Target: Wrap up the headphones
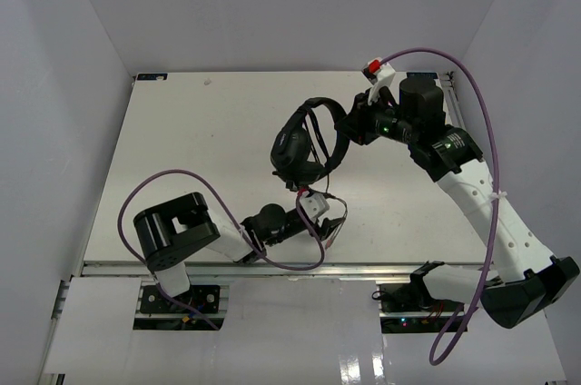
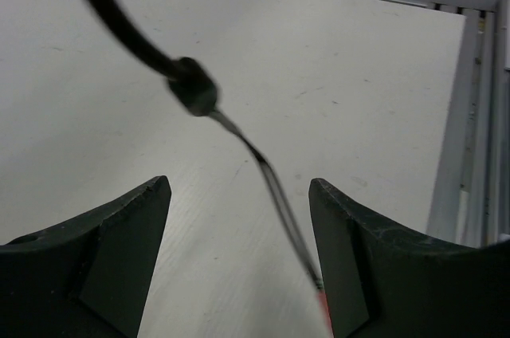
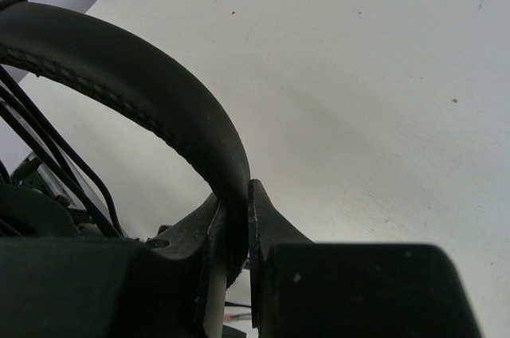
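Note:
The black headphones (image 1: 304, 144) hang above the middle of the table, held by the arched headband (image 3: 143, 75). My right gripper (image 3: 241, 198) is shut on that headband, and in the top view the right gripper (image 1: 352, 126) sits at the headset's right side. Several thin cable strands (image 3: 48, 147) run beside the band. The thin cable (image 1: 315, 192) drops to my left gripper (image 1: 331, 222), low near the table's front edge. In the left wrist view the left gripper (image 2: 239, 184) is open. The cable (image 2: 275, 194), with a thicker bead (image 2: 194, 88), runs slack between the fingers, close to the right finger (image 2: 358, 250). A reddish plug (image 2: 323, 306) shows there.
Thick purple robot cables (image 1: 182, 174) (image 1: 481, 113) loop over the left arm and arc above the right arm. The white table (image 1: 200, 131) has white walls on three sides. Its metal front rail (image 1: 272, 267) lies close beside the left gripper and shows at the right in the left wrist view (image 2: 466, 139).

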